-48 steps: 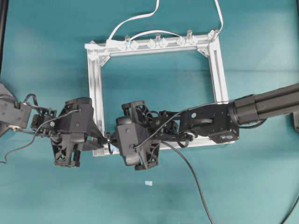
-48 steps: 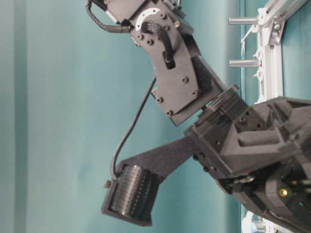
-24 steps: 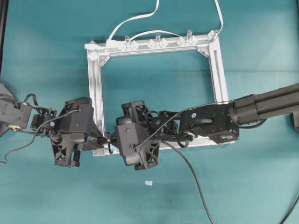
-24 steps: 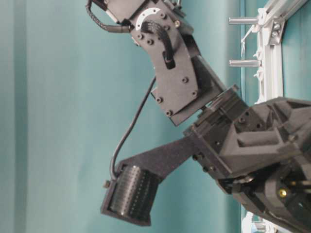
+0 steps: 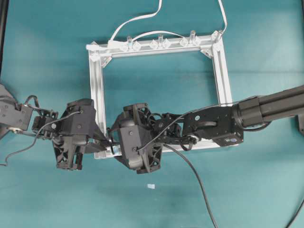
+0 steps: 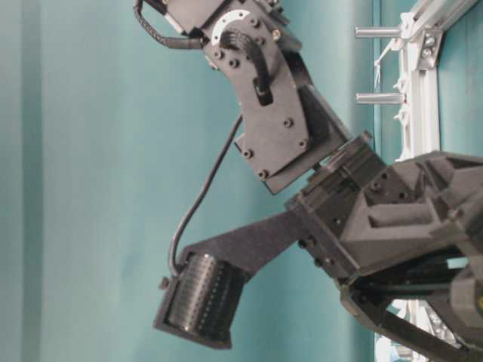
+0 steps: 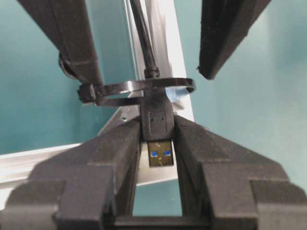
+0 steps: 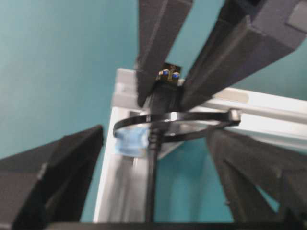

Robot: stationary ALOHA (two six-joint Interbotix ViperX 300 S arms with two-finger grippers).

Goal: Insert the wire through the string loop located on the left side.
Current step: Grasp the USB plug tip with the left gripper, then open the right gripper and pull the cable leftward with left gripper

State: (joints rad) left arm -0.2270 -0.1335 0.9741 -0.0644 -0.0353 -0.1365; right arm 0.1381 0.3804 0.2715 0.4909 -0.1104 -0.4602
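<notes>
The wire's black plug (image 7: 157, 120) sits pinched between my left gripper's (image 7: 157, 128) fingers, its metal tip (image 7: 160, 155) pointing back toward the wrist. The thin cable (image 7: 141, 33) runs away from the plug through the string loop (image 7: 139, 88), a thin dark ring at the frame's lower left corner. In the right wrist view the loop (image 8: 192, 117) circles the wire (image 8: 151, 191) beside its pale-blue tab (image 8: 130, 141). My right gripper (image 8: 156, 167) is open, its fingers (image 8: 62, 167) spread wide on both sides of the cable without touching it. From overhead, both grippers (image 5: 105, 141) (image 5: 114, 135) meet at that corner.
The square aluminium frame (image 5: 221, 71) lies on the teal table, with clear clips (image 5: 159, 43) and a white cable (image 5: 137, 19) along its top bar. The wire's slack (image 5: 199, 185) trails toward the lower right. A small pale scrap (image 5: 151, 186) lies below the grippers.
My right gripper has opened wide and let go of the wire. The left gripper keeps its hold on the plug and has not moved.
</notes>
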